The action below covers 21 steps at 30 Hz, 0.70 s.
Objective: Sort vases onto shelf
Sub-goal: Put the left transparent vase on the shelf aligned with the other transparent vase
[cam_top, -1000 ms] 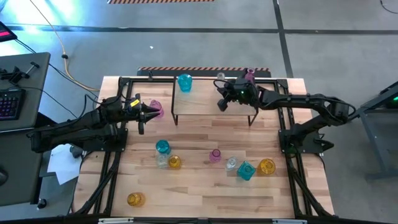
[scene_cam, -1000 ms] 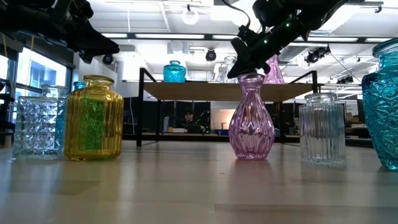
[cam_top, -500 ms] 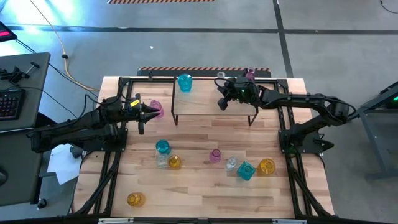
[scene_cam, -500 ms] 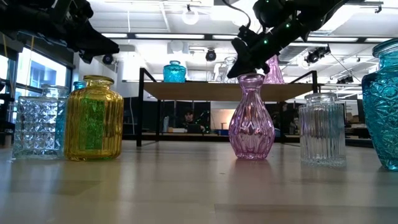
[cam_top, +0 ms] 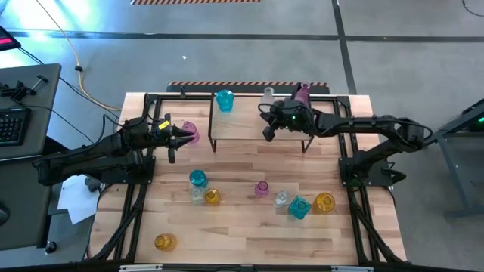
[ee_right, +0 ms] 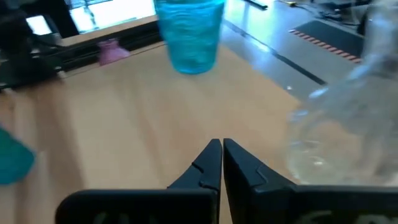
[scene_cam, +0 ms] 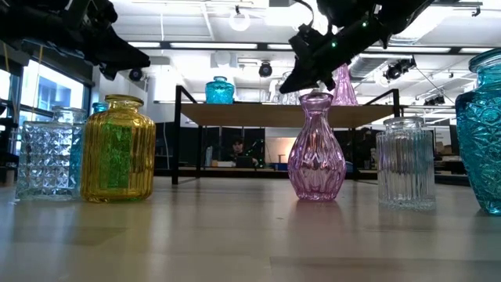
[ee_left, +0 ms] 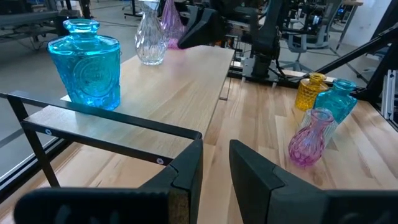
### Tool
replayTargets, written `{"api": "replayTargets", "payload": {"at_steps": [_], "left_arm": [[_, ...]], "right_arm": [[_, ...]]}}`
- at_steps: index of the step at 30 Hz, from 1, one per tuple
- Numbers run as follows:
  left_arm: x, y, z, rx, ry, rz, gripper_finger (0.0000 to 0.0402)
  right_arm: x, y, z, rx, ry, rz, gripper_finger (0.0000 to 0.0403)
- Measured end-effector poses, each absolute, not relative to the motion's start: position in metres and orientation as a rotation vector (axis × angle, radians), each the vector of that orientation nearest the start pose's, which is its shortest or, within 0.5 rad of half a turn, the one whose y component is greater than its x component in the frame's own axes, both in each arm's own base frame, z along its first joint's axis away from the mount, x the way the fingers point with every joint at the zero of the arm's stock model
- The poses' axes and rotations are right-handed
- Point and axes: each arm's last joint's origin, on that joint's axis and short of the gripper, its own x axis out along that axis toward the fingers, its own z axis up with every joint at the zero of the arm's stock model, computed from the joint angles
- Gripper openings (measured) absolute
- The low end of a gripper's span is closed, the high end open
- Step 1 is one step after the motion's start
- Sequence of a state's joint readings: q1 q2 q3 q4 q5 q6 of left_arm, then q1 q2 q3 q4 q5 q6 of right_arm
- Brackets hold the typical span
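The shelf (cam_top: 249,125) stands at the far middle of the table. On its board are a teal vase (cam_top: 224,100), a clear vase (cam_top: 268,94) and a pink vase (cam_top: 302,92). My right gripper (cam_top: 268,132) hovers shut above the board, just to the near side of the clear vase (ee_right: 348,118), touching nothing. My left gripper (cam_top: 181,138) hangs still off the shelf's left end, open, with nothing between its fingers (ee_left: 214,168). A pink vase (cam_top: 190,132) stands on the table right beside it.
Several vases stand on the table on the near side of the shelf: teal (cam_top: 198,179), clear (cam_top: 198,195), amber (cam_top: 212,197), pink (cam_top: 262,189), clear (cam_top: 281,199), teal (cam_top: 299,207), amber (cam_top: 324,202). One amber vase (cam_top: 165,242) stands alone near the front left.
My right gripper has swung a little toward the table's left and near edges over the shelf board, staying shut. The clear and pink vases behind it now show more fully. The left arm has kept still.
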State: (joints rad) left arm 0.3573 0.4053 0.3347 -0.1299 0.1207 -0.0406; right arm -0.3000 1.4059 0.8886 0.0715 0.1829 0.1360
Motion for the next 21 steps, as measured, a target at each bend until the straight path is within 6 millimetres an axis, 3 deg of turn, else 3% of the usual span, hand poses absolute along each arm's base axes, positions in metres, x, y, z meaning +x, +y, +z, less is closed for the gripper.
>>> {"api": "replayTargets", "payload": {"at_steps": [6,12,17,21], "left_arm": [[0.114,0.039,0.231,-0.088,0.191,0.239,0.0071],[0.114,0.038,0.230,-0.086,0.202,0.214,0.0071],[0.113,0.034,0.222,-0.142,0.287,0.145,0.0071],[0.113,0.025,0.216,-0.244,0.344,0.066,0.0071]], "right_arm": [[0.301,-0.062,0.261,0.156,0.424,-0.401,0.0000],[0.311,-0.004,0.288,0.090,0.480,-0.267,0.0000],[0.302,0.041,0.300,0.021,0.593,-0.241,0.0000],[0.291,0.062,0.297,-0.024,0.668,-0.298,0.0000]]}}
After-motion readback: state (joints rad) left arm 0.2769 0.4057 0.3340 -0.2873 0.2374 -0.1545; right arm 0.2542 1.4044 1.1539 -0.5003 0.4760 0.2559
